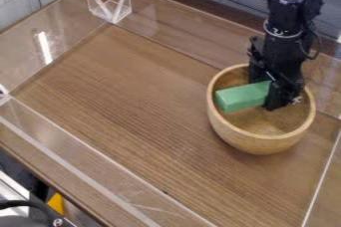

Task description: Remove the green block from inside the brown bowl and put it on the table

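Observation:
The brown bowl (260, 131) stands on the table (120, 102) at the right side. My black gripper (280, 94) points straight down over the bowl's inside and is shut on one end of the green block (244, 97). The block sticks out to the left from the fingers, roughly level, held up at about rim height over the bowl's left half. The fingertips themselves are partly hidden behind the block.
Clear acrylic walls (80, 166) border the tabletop on the left and front. A clear acrylic bracket (110, 4) stands at the far left corner. The bowl sits close to the right wall (324, 186).

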Tool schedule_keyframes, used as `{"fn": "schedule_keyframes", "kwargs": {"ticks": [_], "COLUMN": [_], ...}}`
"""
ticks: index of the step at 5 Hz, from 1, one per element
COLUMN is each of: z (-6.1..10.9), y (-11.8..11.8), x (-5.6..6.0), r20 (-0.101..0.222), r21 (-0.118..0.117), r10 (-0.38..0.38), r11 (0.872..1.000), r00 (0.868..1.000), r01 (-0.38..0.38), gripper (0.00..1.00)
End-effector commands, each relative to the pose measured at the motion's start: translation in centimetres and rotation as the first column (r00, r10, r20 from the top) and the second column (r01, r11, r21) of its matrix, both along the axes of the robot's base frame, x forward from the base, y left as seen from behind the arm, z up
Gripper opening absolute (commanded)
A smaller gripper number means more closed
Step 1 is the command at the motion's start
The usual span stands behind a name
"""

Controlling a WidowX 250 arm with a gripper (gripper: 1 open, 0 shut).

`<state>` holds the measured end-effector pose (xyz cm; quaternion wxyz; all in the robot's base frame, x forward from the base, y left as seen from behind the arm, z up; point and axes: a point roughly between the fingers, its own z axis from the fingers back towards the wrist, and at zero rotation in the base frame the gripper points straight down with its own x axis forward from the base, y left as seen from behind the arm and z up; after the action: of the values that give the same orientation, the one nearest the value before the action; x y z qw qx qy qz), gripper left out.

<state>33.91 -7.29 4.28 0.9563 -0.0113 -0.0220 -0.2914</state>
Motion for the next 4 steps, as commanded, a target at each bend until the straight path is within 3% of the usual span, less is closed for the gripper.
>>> {"fn": "schedule_keyframes", "kwargs": {"ticks": [1, 2, 4], "z": [1.6, 1.7, 0.4], "y": [-0.2, -0.6, -0.3], "x": [1.6, 2.0, 1.4], "r20": [0.052, 0.049, 0.044], "r21": [-0.013, -0.016, -0.02], "r10": [0.015, 0.018, 0.032], "r11": [1.0, 1.0, 0.999], "r00": [0.999, 0.999, 0.999], "r01": [-0.015, -0.017, -0.032], "gripper": [0.0, 0.0, 0.0]}}
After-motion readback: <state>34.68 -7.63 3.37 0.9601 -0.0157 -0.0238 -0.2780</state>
